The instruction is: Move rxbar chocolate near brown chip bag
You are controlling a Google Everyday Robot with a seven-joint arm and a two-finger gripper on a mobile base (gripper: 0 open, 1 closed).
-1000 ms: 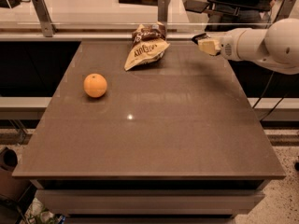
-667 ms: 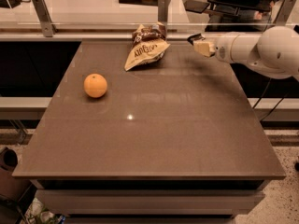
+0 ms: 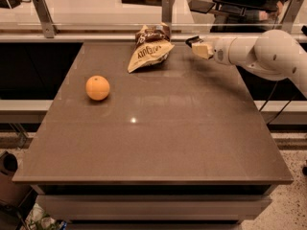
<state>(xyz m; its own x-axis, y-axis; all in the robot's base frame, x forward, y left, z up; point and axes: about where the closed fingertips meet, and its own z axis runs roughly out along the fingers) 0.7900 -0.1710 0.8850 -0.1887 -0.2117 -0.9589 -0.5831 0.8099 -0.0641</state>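
Note:
The brown chip bag [image 3: 147, 51] lies wrinkled at the back middle of the table, tan with a dark brown top end. My gripper [image 3: 195, 45] reaches in from the right on a white arm [image 3: 268, 54] and hovers just above the table's back edge, a short way right of the bag. Its pale fingers [image 3: 202, 50] are opening around a small dark flat thing, the rxbar chocolate [image 3: 192, 40], of which only a dark edge shows at the tips.
An orange [image 3: 98, 87] sits on the left part of the brown table [image 3: 153, 143]. A rail with metal posts [image 3: 43, 16] runs behind the table's back edge. The table's right edge lies under the arm.
My gripper has moved left along the back of the table, closer to the chip bag. The bag and the orange have not moved.

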